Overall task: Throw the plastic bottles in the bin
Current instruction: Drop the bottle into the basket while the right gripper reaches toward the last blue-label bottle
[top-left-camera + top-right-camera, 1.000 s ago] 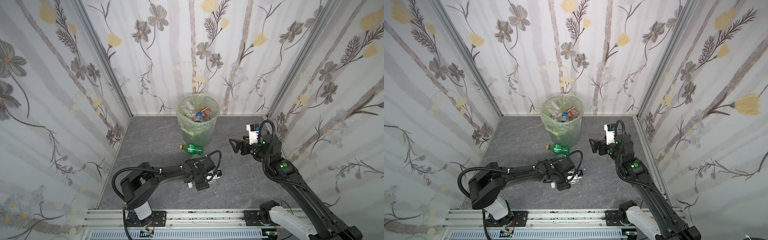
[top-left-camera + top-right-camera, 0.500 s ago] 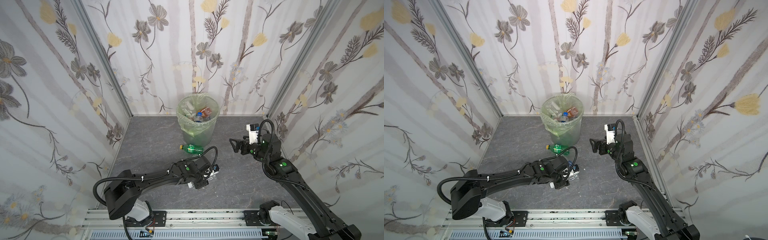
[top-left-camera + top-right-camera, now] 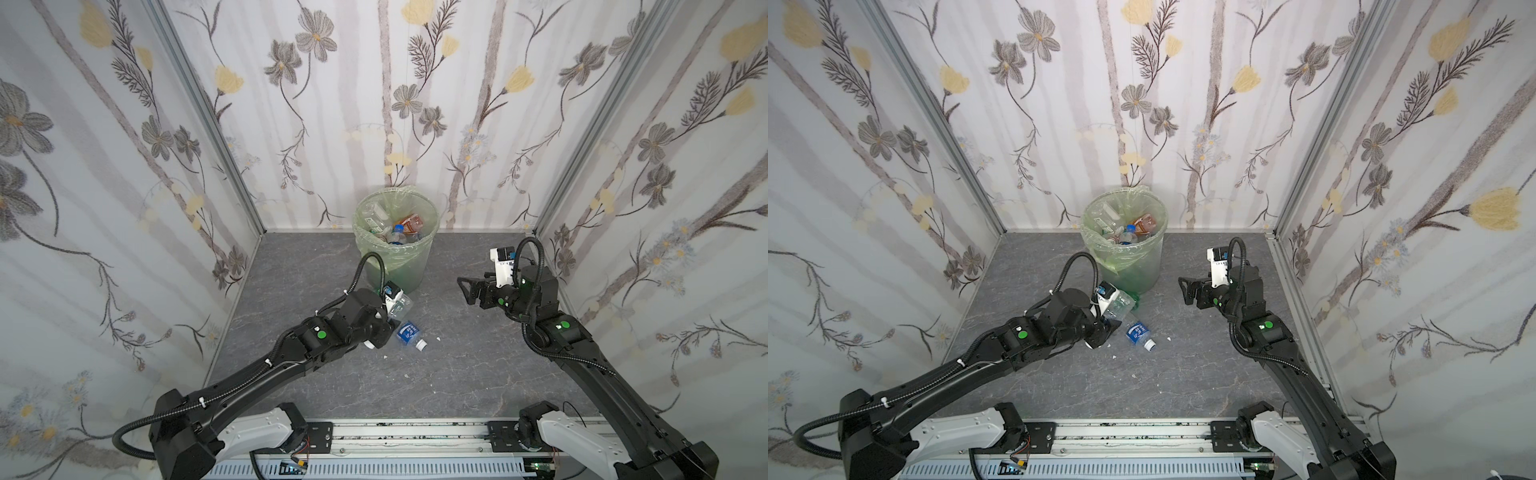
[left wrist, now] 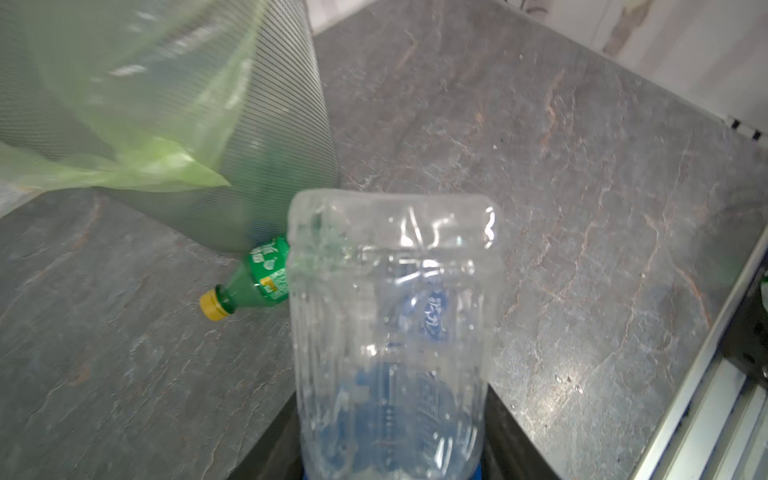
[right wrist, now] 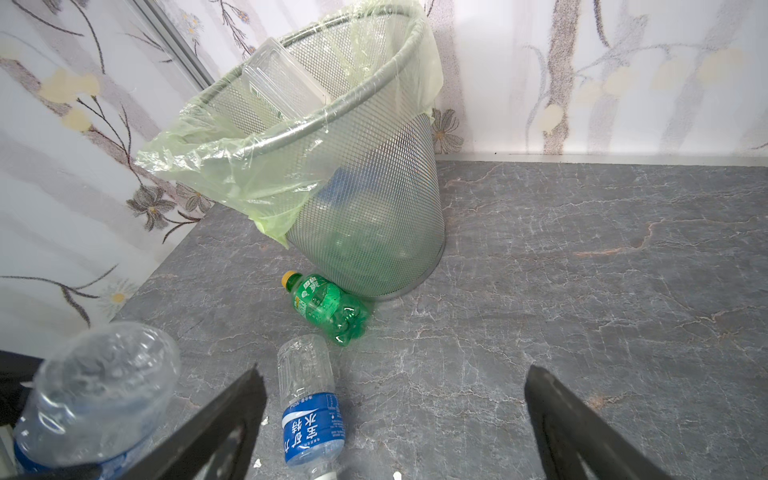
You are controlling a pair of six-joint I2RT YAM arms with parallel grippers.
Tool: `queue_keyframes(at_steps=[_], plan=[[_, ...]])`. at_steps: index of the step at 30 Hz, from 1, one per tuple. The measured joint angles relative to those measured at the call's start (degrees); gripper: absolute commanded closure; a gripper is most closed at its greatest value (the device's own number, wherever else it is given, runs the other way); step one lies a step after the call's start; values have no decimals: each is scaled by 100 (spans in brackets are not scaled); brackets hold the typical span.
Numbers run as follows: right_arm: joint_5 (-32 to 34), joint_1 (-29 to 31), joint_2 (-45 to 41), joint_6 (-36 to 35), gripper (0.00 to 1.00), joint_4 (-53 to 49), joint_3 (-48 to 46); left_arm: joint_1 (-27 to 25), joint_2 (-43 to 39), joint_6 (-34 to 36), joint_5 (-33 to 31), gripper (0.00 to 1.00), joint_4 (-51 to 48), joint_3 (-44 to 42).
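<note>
My left gripper (image 3: 394, 320) is shut on a clear plastic bottle (image 4: 390, 332) with a blue label, held off the floor with its base toward the bin (image 3: 409, 266). The jaws grip its lower part, largely hidden behind it. The bin is a mesh basket lined with a light-green bag, and it holds several bottles (image 3: 399, 230). A second blue-labelled bottle (image 5: 309, 411) lies on the floor just right of my left gripper. A green bottle (image 5: 328, 307) with a yellow cap rests against the bin's foot. My right gripper (image 5: 390, 415) hangs open and empty to the bin's right.
Flowered walls enclose the grey stone-patterned floor (image 3: 457, 374) on three sides. A metal rail (image 3: 395, 432) with both arm bases runs along the front. Small white scraps (image 3: 436, 340) lie near the floor bottle. A clear plastic box (image 5: 286, 79) leans inside the bin.
My left gripper finished shutting on the clear bottle and carried it up and forward toward the bin. The right arm stayed put.
</note>
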Motion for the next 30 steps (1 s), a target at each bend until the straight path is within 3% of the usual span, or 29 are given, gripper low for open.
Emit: queue_keyframes(at_steps=[3, 6, 7, 9, 13, 15, 17, 20, 30], plan=[[-11, 0, 31, 0, 3, -2, 61, 227, -94, -136, -15, 48, -90, 404], [-13, 0, 28, 0, 3, 0, 105, 557, 396, -186, 35, 44, -208, 1530], [-13, 0, 24, 0, 3, -2, 105, 721, 726, -229, 52, 35, -214, 2122], [-15, 0, 9, 0, 3, -2, 107, 1049, 1513, -374, 39, 1, -201, 3519], [-105, 0, -79, 9, 3, -2, 103, 1539, 3198, -737, -70, 0, 48, 6358], [-162, 11, -155, 31, 3, -2, 68, 1558, 3644, -778, 35, 0, 61, 7058], [-188, 15, -247, 68, 3, -2, -4, 1539, 3724, -835, 197, 0, -11, 7108], [-245, 15, -378, 66, 3, -7, -136, 1554, 3460, -883, 166, 0, -98, 6487], [-485, 315, -42, -356, 4, -114, 44, 1683, 1344, -767, -492, 0, -254, 3460]])
